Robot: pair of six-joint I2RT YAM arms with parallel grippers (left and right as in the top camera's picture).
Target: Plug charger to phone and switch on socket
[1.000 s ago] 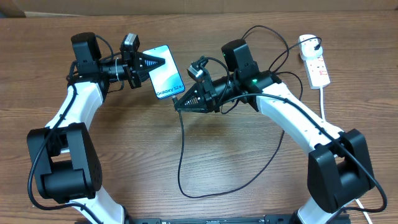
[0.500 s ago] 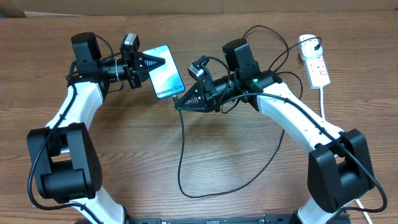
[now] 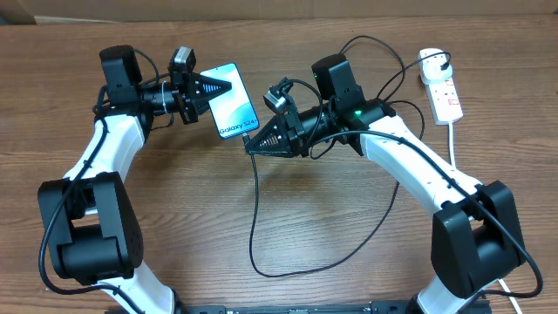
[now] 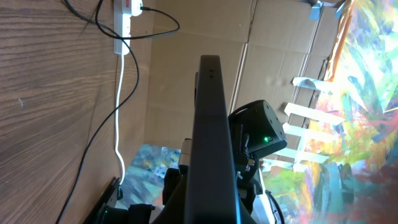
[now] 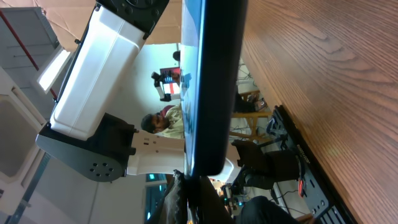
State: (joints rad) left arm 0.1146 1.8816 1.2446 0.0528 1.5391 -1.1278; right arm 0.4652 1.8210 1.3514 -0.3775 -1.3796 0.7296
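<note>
Lying beneath my claws: table (image 3: 331,235), brown wood grain, matte.
Socket (image 3: 440,87): long white plastic strip with a rounded end, red marks and a thick white cord; well apart, out behind my right claw.
Phone (image 3: 237,112): slim rectangle with a black rim and glossy blue-white screen reading "Galaxy S24"; clamped in my left claw (image 3: 228,86), its short edge just ahead of my right claw.
Charger (image 3: 254,218): thin black cable, looping; its end is pinched in my closed right claw (image 3: 249,150), tip hidden.

A brown wood-grain table (image 3: 200,201) backs onto cardboard sheets (image 4: 168,81), beside a brightly painted, many-coloured panel (image 4: 367,93).
</note>
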